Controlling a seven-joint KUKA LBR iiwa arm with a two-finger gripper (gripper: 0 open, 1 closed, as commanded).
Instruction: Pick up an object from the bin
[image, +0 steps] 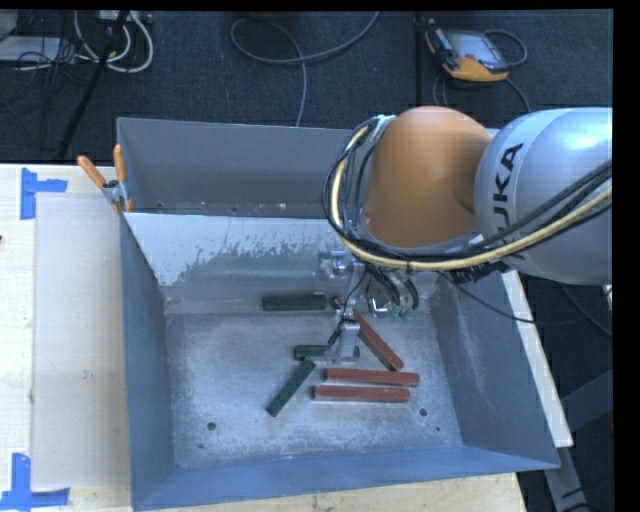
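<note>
My gripper (346, 336) reaches down into the middle of the bin from under the orange cover. Its tip stands over the right part of a short dark green block (310, 351) and touches or nearly touches it. A red-brown stick (380, 344) lies slanted right beside the gripper, partly hidden under it. Two more red-brown sticks lie flat and side by side below it, the upper one (371, 377) and the lower one (360, 394). A long dark green stick (289, 388) lies slanted to the lower left of the gripper.
Another dark green stick (293, 301) lies flat near the bin's back wall, left of the gripper. The arm and its cables cover the bin's upper right part. The left third of the bin floor is bare metal.
</note>
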